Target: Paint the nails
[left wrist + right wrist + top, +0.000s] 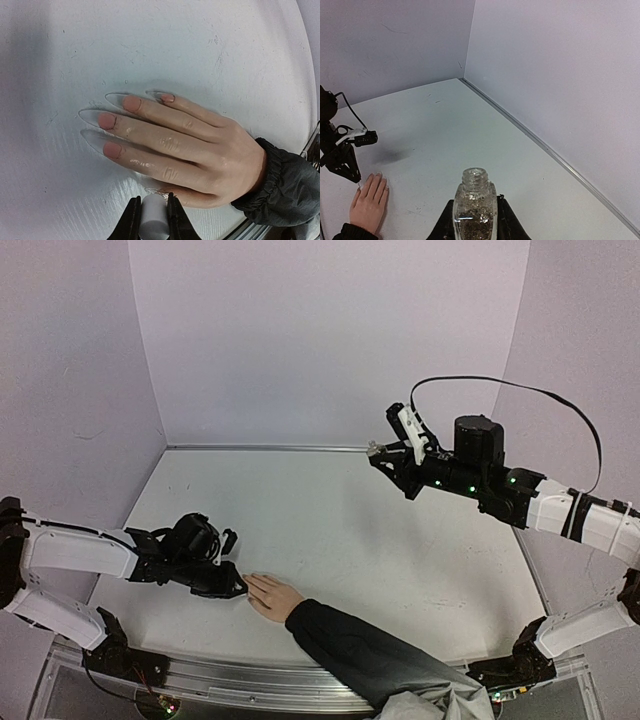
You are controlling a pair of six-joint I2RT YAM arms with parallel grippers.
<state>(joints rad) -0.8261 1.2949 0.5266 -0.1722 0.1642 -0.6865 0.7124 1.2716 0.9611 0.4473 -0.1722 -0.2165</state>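
Lying flat on the white table [350,530], close to its near edge and left of the middle, a light-skinned hand [272,597] is spreading its fingers toward the left edge, with a dark sleeve [360,650] trailing back over the near edge. The nails [106,120] are showing on four fingers in the left wrist view. Each is sitting pinkish at a fingertip, and a long, clear, pointed tip [92,117] is reaching out from it over the table; the thumb's nail is only partly showing.

The left gripper [238,587] is hovering low just beside those fingertips, on the side toward the left edge. Its jaws are pinching a small white cylinder [152,220], which is standing between them at the bottom of the left wrist view. Whether anything on the gripper is touching a nail cannot be told.

The right gripper [378,453] is hanging high over the far right part of the table, well apart from the hand. Its jaws are clamping a small clear glass bottle [475,210] upright. The bottle's neck is standing open, and dark, glittery flecks are filling most of its body. Pale walls [545,90] are closing in the table's far edge and right edge.
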